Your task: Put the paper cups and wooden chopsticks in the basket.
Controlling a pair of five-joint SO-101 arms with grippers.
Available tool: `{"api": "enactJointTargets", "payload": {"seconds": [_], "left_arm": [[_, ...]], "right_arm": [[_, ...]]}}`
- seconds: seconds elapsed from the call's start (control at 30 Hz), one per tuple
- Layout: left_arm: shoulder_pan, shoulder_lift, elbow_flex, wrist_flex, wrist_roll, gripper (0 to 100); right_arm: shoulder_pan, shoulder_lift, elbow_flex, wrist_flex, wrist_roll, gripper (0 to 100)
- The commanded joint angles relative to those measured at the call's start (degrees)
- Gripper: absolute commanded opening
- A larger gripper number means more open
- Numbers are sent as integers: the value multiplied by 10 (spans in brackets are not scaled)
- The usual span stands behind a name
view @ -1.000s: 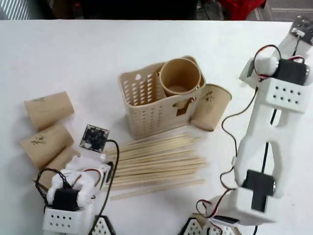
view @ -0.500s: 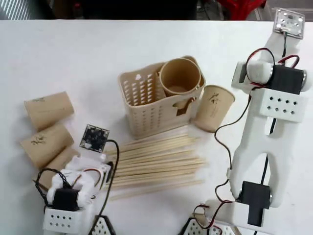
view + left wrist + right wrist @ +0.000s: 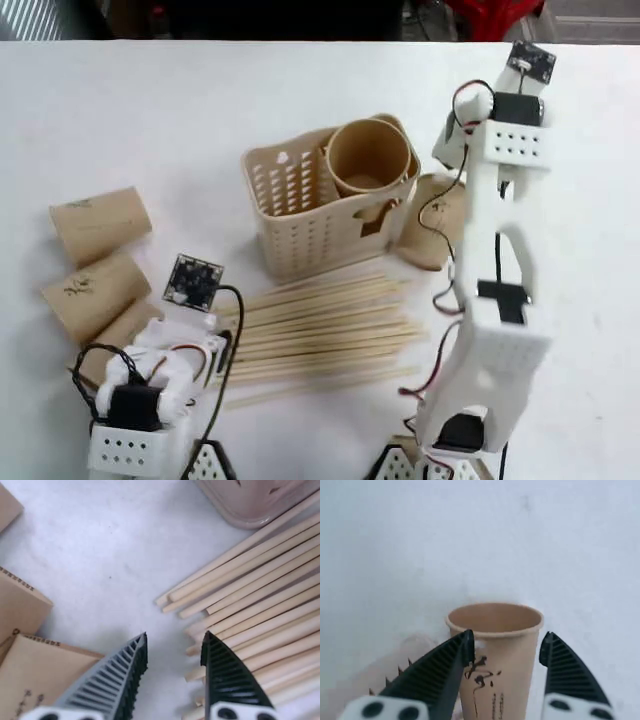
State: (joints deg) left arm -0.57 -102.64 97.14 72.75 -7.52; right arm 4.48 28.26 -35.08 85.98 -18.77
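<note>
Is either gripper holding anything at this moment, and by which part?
Nothing is held. The left gripper is open above the white table beside the wooden chopsticks; the right gripper is open astride the brown paper cup lying on its side, not clamped.

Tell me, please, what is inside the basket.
An upright cup stands at one end of the basket, seemingly a second cup close behind. The floor is hidden by cups and walls.
</note>
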Motion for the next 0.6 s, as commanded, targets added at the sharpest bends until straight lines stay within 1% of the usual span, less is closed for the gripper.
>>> {"api": "enactJointTargets", "payload": {"seconds": [0.0,0.23,0.4,0.47,0.53,0.57], "left_arm": [[5,-3,0,3,0,188],[5,-3,0,3,0,188],[5,-3,0,3,0,188],[5,-3,0,3,0,188],[5,-3,0,3,0,188],[5,-3,0,3,0,188]], "right_arm": [[-7,58,-79,8,-12,222],[5,182,-140,61,-12,220],[23,229,-153,107,-12,217],[29,237,-150,120,-11,188],[40,239,-146,121,-8,119],[46,239,-149,121,10,78]]}}
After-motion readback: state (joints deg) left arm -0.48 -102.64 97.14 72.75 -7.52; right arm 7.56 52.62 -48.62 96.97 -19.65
